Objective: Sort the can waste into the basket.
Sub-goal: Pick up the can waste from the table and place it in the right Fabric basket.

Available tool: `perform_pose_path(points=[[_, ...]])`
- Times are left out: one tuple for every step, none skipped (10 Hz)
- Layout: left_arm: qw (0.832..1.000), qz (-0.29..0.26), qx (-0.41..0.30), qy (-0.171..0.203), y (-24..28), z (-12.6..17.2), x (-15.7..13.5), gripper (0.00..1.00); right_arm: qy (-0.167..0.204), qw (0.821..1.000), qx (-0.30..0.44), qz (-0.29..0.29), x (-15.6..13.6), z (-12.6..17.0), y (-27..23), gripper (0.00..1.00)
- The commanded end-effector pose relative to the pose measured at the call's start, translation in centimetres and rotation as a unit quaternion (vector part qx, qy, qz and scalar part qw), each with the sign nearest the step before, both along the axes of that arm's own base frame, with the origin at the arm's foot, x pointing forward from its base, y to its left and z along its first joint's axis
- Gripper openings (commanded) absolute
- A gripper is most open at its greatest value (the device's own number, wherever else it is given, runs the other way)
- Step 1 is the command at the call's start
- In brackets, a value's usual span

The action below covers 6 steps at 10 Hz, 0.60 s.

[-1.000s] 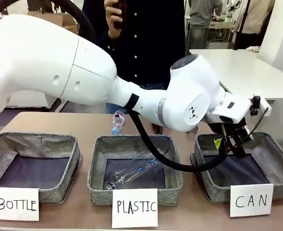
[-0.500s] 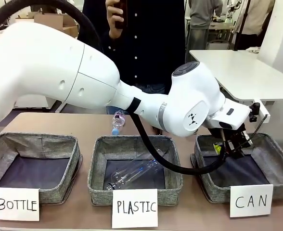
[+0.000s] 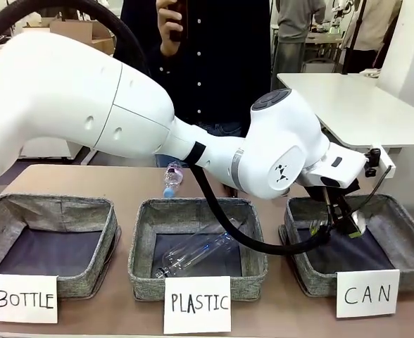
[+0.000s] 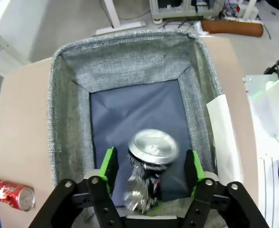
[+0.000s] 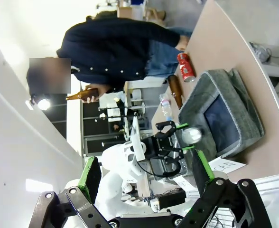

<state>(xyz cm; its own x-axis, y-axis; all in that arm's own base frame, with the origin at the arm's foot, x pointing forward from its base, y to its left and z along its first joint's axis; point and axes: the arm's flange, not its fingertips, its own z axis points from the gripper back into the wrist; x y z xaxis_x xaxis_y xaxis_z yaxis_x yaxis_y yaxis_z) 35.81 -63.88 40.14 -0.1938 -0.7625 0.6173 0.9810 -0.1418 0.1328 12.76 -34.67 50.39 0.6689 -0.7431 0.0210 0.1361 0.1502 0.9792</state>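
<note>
The dark blue can (image 4: 151, 149), silver end up and blurred, hangs loose between my left gripper's (image 4: 151, 168) green pads over the dark lining of the CAN basket (image 4: 63, 118). Those fingers stand apart with gaps on both sides of the can, so the gripper is open. In the front view my left arm reaches across to the right, its gripper (image 3: 337, 225) inside the basket (image 3: 404, 229) behind the "CAN" sign (image 3: 367, 293). A red can (image 4: 11, 192) lies on the table outside the basket. My right gripper (image 5: 146, 173) is open and holds nothing.
A clear plastic bottle (image 3: 196, 253) lies in the PLASTIC basket (image 3: 143, 260); the BOTTLE basket (image 3: 3, 211) sits left. Another plastic bottle (image 3: 172, 176) lies at the far table edge. A brown bottle (image 5: 174, 90) lies near the red can (image 5: 186, 66). A person stands opposite, holding a brown bottle (image 5: 80, 96).
My left gripper stayed at the CAN basket and opened. The dark blue can, gripped a second ago, is now loose between the fingers.
</note>
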Motion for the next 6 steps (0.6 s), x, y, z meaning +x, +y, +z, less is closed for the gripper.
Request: perform_pose_path(points=[[0.998, -0.017, 0.003, 0.054, 0.8, 0.3, -0.7, 1.00, 0.003, 1.000, 0.006, -0.013, -0.4, 0.4, -0.2, 1.00], [0.998, -0.018, -0.002, 0.066, 1.0, 0.4, -0.4, 1.00, 0.003, 1.000, 0.006, -0.013, -0.4, 0.4, -0.2, 1.00], [0.998, -0.013, -0.002, 0.056, 1.1, 0.5, -0.4, 1.00, 0.003, 1.000, 0.006, -0.013, -0.4, 0.4, -0.2, 1.00], [0.999, -0.011, -0.003, 0.043, 1.1, 0.6, -0.5, 1.00, 0.003, 1.000, 0.006, -0.013, -0.4, 0.4, -0.2, 1.00], [0.999, -0.006, 0.000, 0.050, 1.3, 0.8, -0.4, 1.00, 0.003, 1.000, 0.006, -0.013, -0.4, 0.4, -0.2, 1.00], [0.998, 0.002, 0.006, 0.063, 2.0, 1.4, -0.2, 1.00, 0.003, 1.000, 0.006, -0.013, -0.4, 0.4, -0.2, 1.00]])
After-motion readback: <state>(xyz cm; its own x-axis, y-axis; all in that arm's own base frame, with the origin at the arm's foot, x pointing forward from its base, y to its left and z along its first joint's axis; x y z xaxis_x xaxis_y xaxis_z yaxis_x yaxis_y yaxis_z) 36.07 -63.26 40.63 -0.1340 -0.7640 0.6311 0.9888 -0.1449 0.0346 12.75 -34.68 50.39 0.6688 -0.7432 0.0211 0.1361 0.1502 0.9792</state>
